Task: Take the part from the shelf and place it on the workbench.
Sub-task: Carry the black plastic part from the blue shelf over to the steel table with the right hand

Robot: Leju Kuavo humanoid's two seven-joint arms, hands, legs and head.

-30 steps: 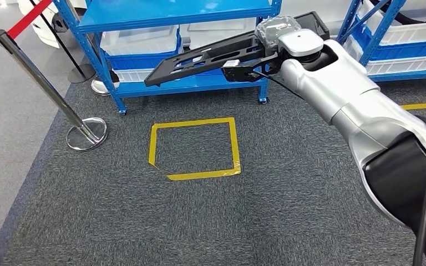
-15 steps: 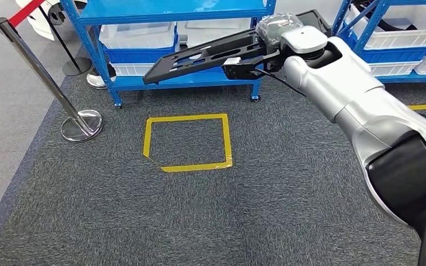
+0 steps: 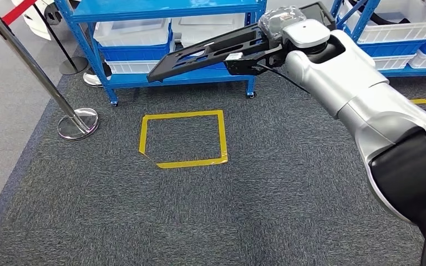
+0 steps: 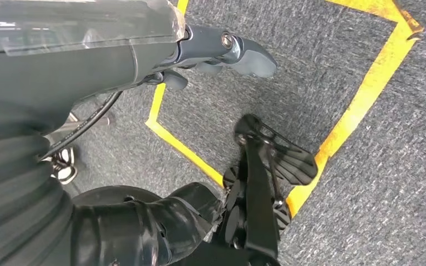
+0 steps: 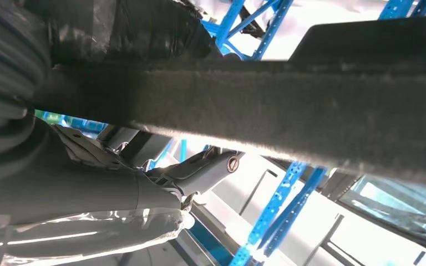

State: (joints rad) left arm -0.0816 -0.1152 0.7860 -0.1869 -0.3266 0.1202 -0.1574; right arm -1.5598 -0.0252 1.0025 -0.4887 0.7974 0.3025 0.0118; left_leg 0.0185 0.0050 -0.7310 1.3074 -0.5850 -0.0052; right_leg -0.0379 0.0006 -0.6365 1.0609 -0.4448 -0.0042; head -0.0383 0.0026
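Head view gives you the right hand [image 3: 277, 33] with its fingers clamped on the flat black part [image 3: 211, 52], held in the air in front of the blue shelf [image 3: 161, 11], above the carpet near the yellow tape square [image 3: 182, 138]. Left wrist view: left hand's [image 4: 222, 50] fingers apart, holding nothing.

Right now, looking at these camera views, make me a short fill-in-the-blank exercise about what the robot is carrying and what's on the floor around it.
1. The right robot hand holds a flat ____ part out over the carpet.
2. The square taped on the carpet is ____ in colour.
3. The shelf behind the part has a ____ frame.
4. The stanchion post on the chrome base carries a ____ belt.

Missing words: black; yellow; blue; red
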